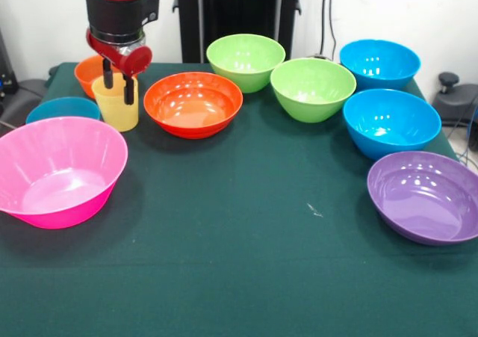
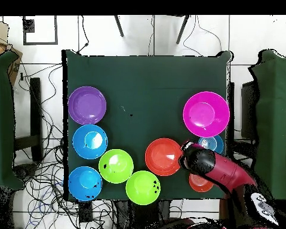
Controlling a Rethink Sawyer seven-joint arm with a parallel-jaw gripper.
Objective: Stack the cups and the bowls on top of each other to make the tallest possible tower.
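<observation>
Over yellow cup (image 1: 117,107), claw (image 1: 118,83) straddling rim, bowls empty

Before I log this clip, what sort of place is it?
Probably a robotics lab: a green-clothed table of plastic bowls, loose cables across the floor, and a robot arm reaching over the table.

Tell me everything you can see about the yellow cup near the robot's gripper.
The cup is a translucent pale-yellow plastic tumbler, taller than wide, standing upright with its mouth up on the green table. It sits between the small blue bowl and the wide orange bowl. The gripper comes down over its rim, one black finger inside and one outside its front wall. The overhead view hides it under the arm.
</observation>
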